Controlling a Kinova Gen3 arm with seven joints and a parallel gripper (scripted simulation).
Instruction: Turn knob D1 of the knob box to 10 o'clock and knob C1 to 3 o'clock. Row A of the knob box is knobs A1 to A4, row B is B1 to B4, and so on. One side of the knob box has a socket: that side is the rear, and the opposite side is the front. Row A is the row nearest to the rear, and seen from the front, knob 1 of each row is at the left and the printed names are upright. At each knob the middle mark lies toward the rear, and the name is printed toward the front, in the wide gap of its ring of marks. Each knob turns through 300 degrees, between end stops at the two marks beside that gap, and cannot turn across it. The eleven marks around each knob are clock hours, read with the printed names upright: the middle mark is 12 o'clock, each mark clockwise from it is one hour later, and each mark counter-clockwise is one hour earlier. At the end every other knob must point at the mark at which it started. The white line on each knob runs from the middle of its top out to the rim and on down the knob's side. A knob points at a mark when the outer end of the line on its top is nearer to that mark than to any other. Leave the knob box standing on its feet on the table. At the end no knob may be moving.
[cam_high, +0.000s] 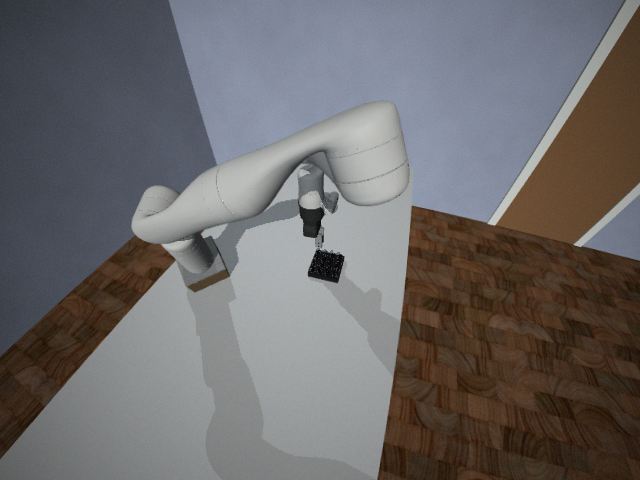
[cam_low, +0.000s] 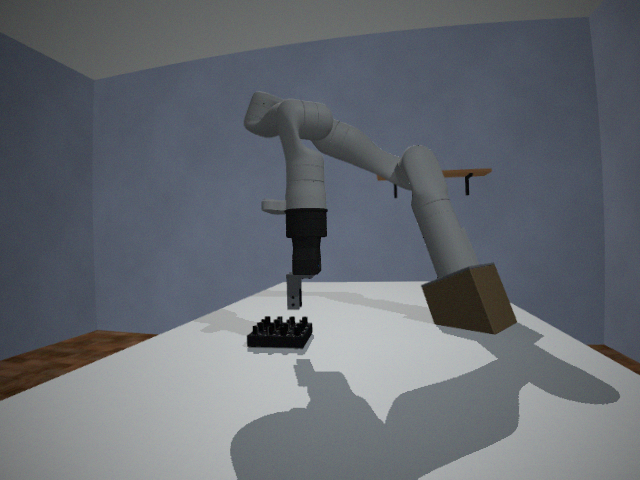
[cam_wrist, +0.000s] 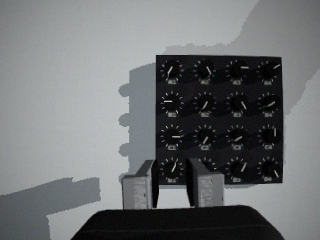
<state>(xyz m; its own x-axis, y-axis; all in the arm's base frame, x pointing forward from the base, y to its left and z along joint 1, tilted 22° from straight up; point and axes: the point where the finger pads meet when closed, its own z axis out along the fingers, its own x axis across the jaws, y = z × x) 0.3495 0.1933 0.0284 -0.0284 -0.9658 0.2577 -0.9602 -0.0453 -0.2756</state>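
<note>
The knob box stands on the white table, sixteen knobs on its top. The gripper hangs above it, partly open and holding nothing; in the wrist view its fingers frame knob D1 without touching.
</note>
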